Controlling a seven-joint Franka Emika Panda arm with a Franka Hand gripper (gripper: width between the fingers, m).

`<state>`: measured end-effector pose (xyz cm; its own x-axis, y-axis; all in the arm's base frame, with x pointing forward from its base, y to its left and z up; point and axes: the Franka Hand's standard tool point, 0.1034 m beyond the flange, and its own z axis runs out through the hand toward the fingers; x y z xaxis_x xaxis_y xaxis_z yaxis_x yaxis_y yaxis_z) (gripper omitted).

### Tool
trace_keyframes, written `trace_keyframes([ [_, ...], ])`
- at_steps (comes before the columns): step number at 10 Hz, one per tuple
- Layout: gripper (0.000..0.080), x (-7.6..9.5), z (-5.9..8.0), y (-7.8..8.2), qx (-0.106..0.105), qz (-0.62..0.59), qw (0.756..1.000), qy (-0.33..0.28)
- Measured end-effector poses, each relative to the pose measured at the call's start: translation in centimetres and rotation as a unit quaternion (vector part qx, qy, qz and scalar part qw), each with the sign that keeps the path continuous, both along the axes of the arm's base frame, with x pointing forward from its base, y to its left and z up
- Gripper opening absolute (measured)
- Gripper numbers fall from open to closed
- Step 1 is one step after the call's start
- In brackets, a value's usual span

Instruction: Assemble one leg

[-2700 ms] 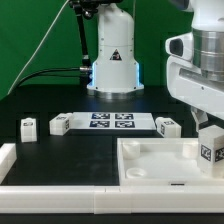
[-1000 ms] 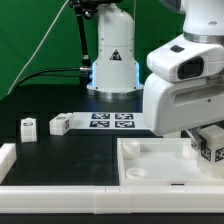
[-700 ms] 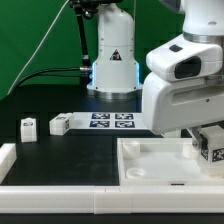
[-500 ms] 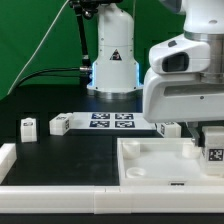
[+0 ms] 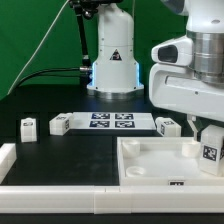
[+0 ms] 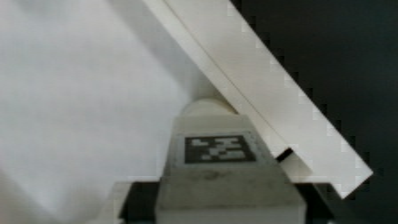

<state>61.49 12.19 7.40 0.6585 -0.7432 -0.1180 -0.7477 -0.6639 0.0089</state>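
My gripper is shut on a leg, a stubby white block with a black-and-white tag. It holds the leg upright over the right end of the white tray-like tabletop in the exterior view. In the wrist view the leg sits between my two dark fingers, close to the tabletop's raised wall. Whether the leg touches the tabletop is hidden. Three more legs lie on the black table: two at the exterior view's left and one behind the tabletop.
The marker board lies behind the tabletop, between the loose legs. The robot base stands at the back. A white rail runs along the front left. My arm's white body hangs over the right side.
My arm's white body has turned, uncovering the leg behind the tabletop. The held leg stays in my grip at the tabletop's right end.
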Motion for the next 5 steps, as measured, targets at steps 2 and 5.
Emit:
trace_keyframes([
  [2, 0.0291, 0.01, -0.04, 0.05, -0.007, -0.09, 0.996, 0.007],
  [5, 0.0374, 0.0, -0.04, 0.15, -0.006, -0.077, 0.997, 0.006],
])
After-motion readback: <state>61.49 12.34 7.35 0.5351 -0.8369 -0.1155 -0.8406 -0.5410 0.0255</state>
